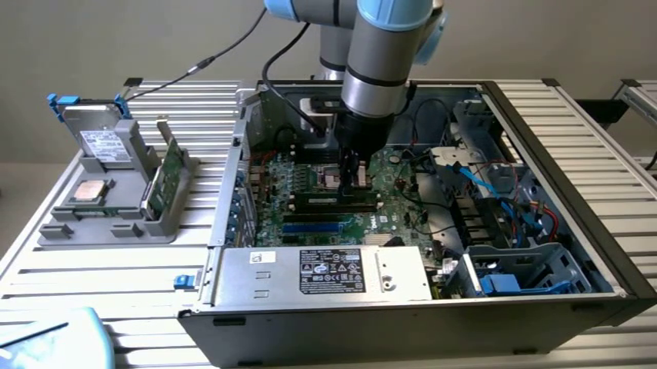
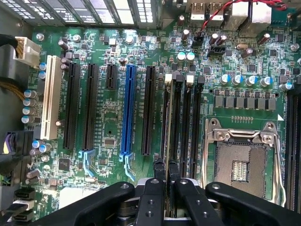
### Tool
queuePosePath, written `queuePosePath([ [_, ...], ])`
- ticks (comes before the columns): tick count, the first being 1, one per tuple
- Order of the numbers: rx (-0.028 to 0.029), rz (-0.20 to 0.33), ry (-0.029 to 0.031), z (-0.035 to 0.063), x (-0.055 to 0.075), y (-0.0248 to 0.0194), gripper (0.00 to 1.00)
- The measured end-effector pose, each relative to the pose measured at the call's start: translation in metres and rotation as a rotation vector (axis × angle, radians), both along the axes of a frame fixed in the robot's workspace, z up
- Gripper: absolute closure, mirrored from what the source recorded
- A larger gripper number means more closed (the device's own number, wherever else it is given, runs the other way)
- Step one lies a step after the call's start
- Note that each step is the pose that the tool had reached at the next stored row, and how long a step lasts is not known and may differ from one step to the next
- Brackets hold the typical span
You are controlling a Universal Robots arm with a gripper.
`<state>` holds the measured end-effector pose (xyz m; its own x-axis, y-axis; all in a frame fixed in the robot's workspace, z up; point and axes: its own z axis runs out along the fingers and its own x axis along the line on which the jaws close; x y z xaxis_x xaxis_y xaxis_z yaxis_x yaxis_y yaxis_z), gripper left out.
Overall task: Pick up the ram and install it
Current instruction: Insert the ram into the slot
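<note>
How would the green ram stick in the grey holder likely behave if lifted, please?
The ram stick looks thin and flat, so probably stiff and light. Standing on edge in the grey holder, it may tip if nudged sideways.

Matt black pincer (image 2: 166, 168), glossy green motherboard (image 2: 108, 136) (plastic slots (image 2: 127, 110)), ribbed metal table (image 1: 103, 269)

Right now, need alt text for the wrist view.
The shut gripper sits over one end of the black memory slots on a green motherboard. An open processor socket lies beside those slots, and a blue card slot stands among black ones on their other side.
</note>
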<state>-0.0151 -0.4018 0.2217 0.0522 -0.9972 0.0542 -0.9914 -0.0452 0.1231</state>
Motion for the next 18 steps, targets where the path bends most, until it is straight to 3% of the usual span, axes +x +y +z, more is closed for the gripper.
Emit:
queuePosePath([
  [18,-0.003,0.0,0.0,-0.0035,0.0003,-0.0001,0.86],
])
